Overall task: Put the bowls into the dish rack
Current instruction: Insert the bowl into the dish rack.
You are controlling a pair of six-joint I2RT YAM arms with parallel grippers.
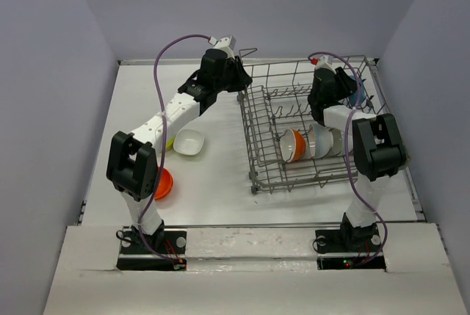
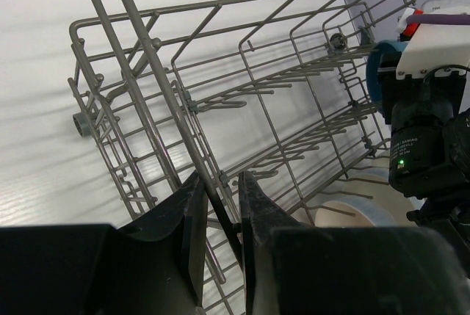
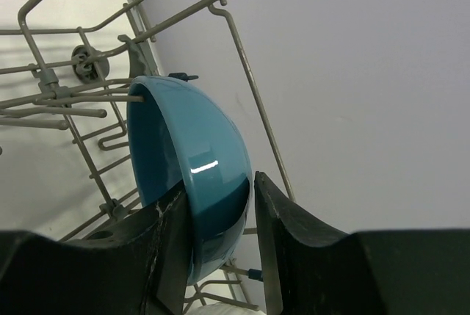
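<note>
Right claw [image 3: 219, 186]: jaws straddle the rim of the blue bowl [image 3: 187, 131] at the far right of the dish rack [image 1: 253, 139]. Whether they press it or merely flank it, I cannot tell.
Near table [image 1: 220, 197]: an orange-red bowl [image 1: 164, 183] lies loose, partly under the left arm [image 1: 132, 164], not yet loaded.
Further out, left of the rack: a squarish white bowl [image 1: 189, 142] sits mouth up. A yellow-green sliver [image 1: 170, 142] beside it is mostly hidden by the arm.
Rack, near half: a racked orange bowl [image 1: 294, 145] and a white bowl [image 1: 321, 139] stand on edge between tines, probably to drain and save room.
Blue bowl, far right: it is on edge too, with a tine [image 3: 110, 98] touching its rim, close to the rack's right wall. It is likely meant to lean there.
Left claw [image 2: 220, 201]: closed on a rim wire at the rack's far left corner, apparently to steady the basket against shoving.
Overhead view only: the loose bowls.
Right wrist view only: the bowl-to-tine contact.
Left wrist view only: the wire pinched between the pads.
</note>
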